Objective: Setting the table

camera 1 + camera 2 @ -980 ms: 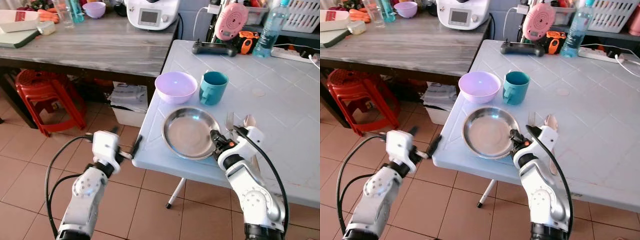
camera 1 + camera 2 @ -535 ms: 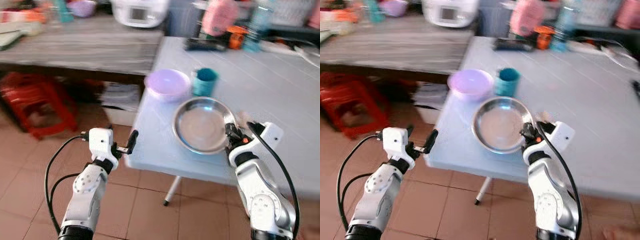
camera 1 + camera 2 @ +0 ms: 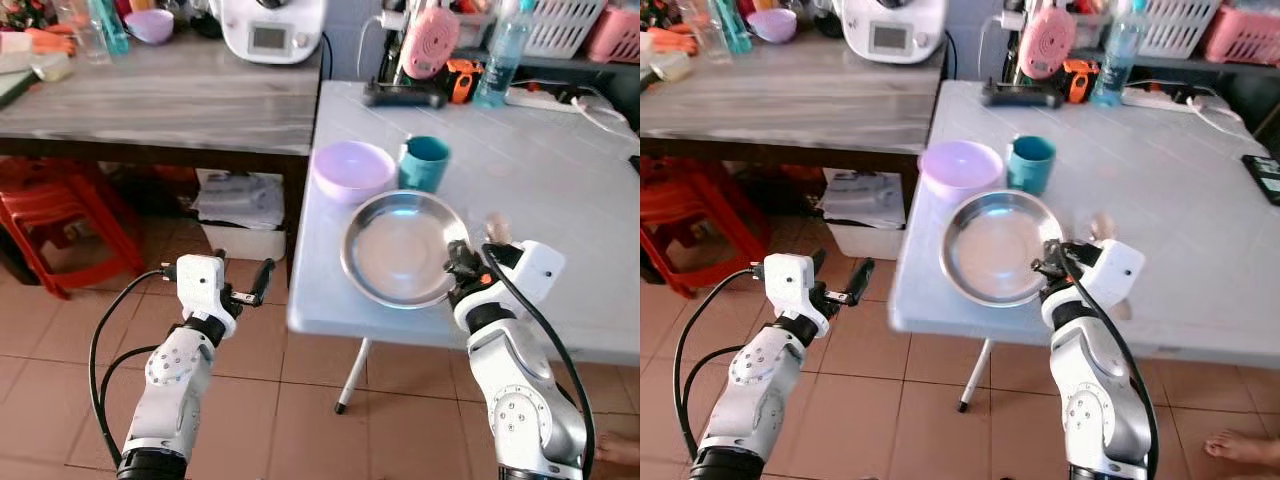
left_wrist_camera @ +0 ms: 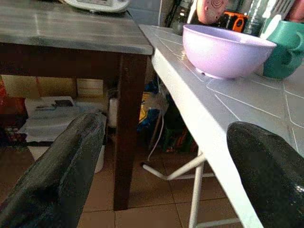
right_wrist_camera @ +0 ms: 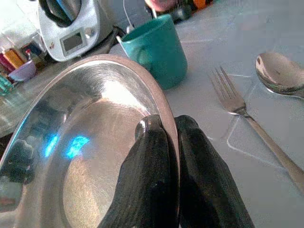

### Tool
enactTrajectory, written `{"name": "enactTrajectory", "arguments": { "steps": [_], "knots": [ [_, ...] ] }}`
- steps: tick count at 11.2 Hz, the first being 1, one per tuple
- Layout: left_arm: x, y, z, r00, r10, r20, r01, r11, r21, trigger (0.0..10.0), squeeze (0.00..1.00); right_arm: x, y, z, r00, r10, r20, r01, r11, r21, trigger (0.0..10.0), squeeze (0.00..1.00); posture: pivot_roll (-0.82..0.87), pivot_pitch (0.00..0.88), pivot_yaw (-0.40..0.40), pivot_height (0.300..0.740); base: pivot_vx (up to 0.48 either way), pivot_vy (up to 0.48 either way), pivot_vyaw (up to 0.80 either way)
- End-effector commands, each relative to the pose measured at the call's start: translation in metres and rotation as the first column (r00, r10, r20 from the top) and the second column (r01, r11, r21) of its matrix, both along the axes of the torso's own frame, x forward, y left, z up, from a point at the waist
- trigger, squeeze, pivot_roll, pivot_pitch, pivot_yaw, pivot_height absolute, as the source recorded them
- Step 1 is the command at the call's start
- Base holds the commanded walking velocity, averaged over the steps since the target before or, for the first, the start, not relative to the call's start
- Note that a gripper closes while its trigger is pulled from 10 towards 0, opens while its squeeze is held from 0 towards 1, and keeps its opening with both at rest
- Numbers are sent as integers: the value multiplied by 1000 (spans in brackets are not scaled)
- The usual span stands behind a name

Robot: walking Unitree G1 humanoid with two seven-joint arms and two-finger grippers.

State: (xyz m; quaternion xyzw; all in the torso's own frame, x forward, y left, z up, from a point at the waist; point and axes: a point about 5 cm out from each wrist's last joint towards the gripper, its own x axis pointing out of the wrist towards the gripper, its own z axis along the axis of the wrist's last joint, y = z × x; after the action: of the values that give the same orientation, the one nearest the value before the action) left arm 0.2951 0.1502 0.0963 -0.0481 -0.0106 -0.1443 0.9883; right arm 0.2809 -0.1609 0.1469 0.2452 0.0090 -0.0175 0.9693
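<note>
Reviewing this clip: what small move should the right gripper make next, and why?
Probably lower the plate. The right gripper is pinched on the steel plate rim, and the plate is held above the table near the fork and spoon.

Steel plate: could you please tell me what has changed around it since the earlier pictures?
Both arms have shifted, the right one upward. The right gripper stays shut on the rim of the steel plate, the left gripper stays open, and the purple bowl and teal mug stand as before.

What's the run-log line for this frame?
right hand: shut on steel plate rim | left hand: open, beside white table | fork: on table
</note>
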Motion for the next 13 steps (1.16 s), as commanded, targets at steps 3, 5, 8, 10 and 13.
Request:
{"name": "enactTrajectory", "arguments": {
  "steps": [3, 5, 8, 10, 13],
  "knots": [
    [0, -1, -1, 1000, -6, -3, 6, 1000, 1, 10000, 0, -1, -1, 2, 1000, -13, 23, 13, 1000, -13, 10000, 0, -5, 89, -11, 740, 0, 372, 0],
    [0, -1, -2, 1000, -7, -8, 7, 1000, 1, 10000, 0, 0, -1, 2, 1000, -16, 27, 17, 1000, -18, 10000, 0, -3, 84, -14, 740, 0, 407, 0],
    [2, -1, -2, 1000, -4, -7, 4, 1000, 8, 10000, 0, 3, -1, 4, 999, -24, 38, 25, 999, -26, 10000, 0, -1, 76, -10, 740, 0, 406, 0],
    [2, -2, -4, 1000, 0, -13, 0, 1000, 8, 10000, 0, 3, -2, 4, 999, -26, 38, 27, 999, -28, 10000, 0, -4, 75, -13, 740, 0, 407, 0],
    [2, -4, -6, 1000, 7, -27, -8, 1000, -6, 10000, 0, 4, -3, 4, 999, -29, 41, 31, 999, -37, 10000, 0, -8, 73, -17, 740, 0, 407, 0]
  ]
}}
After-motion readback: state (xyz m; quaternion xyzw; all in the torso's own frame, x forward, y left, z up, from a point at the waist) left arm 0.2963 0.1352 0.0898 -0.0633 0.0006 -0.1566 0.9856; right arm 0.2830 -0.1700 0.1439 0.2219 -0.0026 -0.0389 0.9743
